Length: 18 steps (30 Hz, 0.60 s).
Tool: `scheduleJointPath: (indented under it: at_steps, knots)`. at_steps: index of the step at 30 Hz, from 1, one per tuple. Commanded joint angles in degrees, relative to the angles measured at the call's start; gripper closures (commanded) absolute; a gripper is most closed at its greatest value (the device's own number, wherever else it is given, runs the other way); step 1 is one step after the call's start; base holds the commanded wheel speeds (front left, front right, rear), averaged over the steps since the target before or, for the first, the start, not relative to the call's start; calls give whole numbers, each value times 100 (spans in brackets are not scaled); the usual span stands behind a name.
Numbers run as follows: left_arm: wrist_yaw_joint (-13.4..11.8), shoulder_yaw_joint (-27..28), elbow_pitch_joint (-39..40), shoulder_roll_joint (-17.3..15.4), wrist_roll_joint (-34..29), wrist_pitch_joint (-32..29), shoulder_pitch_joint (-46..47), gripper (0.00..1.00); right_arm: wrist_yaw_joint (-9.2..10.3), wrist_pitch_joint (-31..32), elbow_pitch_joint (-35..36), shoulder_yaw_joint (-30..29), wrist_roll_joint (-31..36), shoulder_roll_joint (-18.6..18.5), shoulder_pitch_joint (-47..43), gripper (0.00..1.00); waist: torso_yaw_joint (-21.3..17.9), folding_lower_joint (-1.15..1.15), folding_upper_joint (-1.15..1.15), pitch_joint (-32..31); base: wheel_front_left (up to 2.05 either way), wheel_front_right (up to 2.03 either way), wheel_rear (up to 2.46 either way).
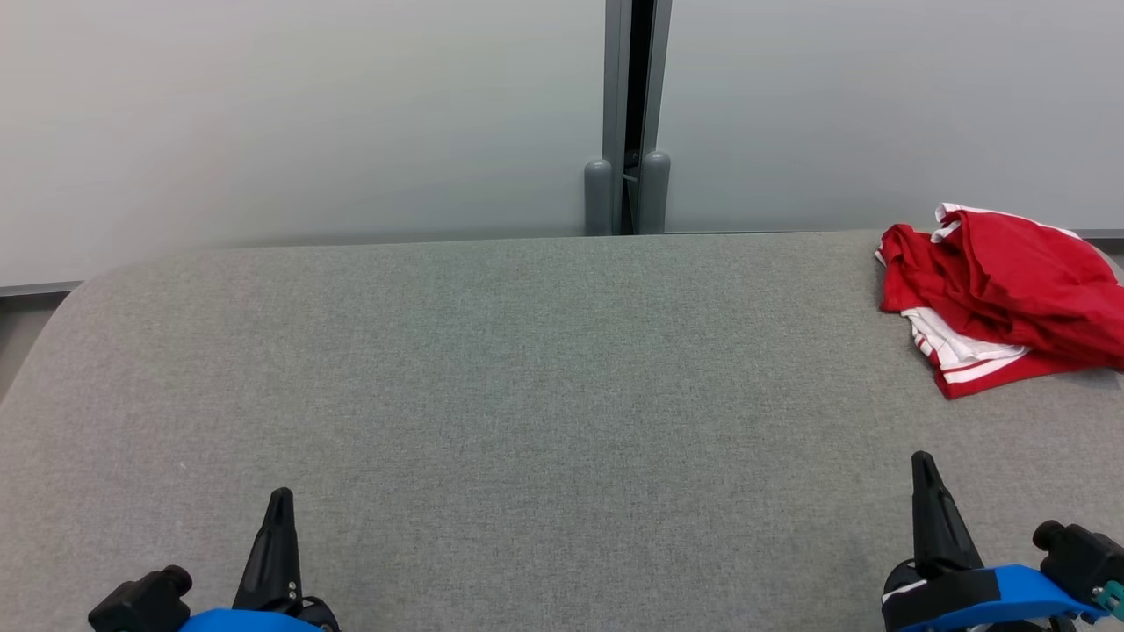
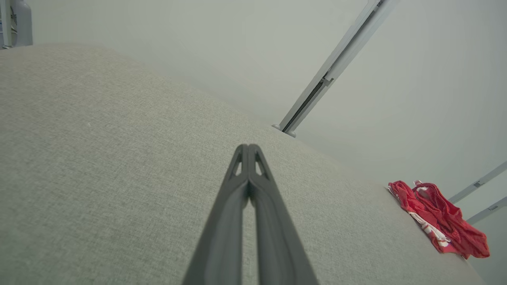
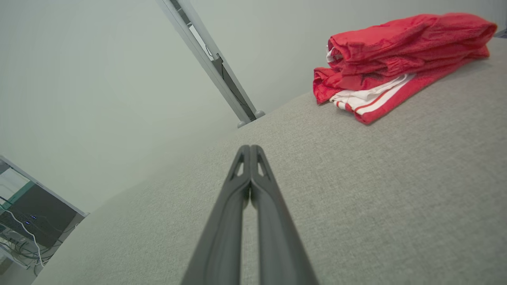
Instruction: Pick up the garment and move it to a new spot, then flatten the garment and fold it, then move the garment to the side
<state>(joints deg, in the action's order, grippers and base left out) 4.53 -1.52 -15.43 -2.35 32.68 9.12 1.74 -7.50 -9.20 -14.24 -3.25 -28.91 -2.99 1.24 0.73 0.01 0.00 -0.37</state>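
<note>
The garment (image 1: 1001,298) is red with white stripes and lies bunched at the far right of the grey fabric surface (image 1: 527,377). It also appears in the left wrist view as the garment (image 2: 439,217) at the right, and in the right wrist view as the garment (image 3: 396,59) at the upper right. My left gripper (image 1: 279,500) rests at the lower left, shut and holding nothing; its tips meet in the left wrist view (image 2: 248,147). My right gripper (image 1: 922,461) sits at the lower right, well short of the garment, shut and holding nothing, tips together (image 3: 250,148).
A pale wall stands behind the surface, with a grey vertical post (image 1: 628,114) at its middle. The surface's rounded left corner (image 1: 79,298) drops off to the floor. A dark desk with cables (image 3: 27,225) shows beyond the surface's edge.
</note>
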Motion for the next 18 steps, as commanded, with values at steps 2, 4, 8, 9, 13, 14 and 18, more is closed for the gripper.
scheduleJointPath:
  at_steps: [2,4,8,9,13,14,18]
  knots:
    - [33,82,102,-30,372,-84,178,100,0,88,87,-35,-409,1,188,100,-2,0,0,1,0,0,0]
    - [41,104,103,-31,546,-130,188,100,0,133,86,-45,-590,2,199,100,-4,-1,0,2,0,0,0]
    - [59,147,107,-34,880,-218,209,100,0,222,83,-62,-945,2,219,100,-6,-1,0,4,0,0,0]
    - [64,159,108,-34,962,-242,214,100,0,244,82,-67,-1032,2,225,100,-7,-1,0,5,0,0,0]
    - [77,201,111,-37,1276,-323,237,100,0,327,79,-83,-1365,3,249,100,-10,-1,0,7,0,0,0]
    - [82,212,112,-37,1352,-344,242,100,1,349,79,-87,-1449,3,255,100,-11,-1,0,7,0,0,0]
    - [93,242,114,-39,1579,-403,256,100,1,410,77,-99,-1686,4,268,100,-13,-1,0,9,0,0,0]
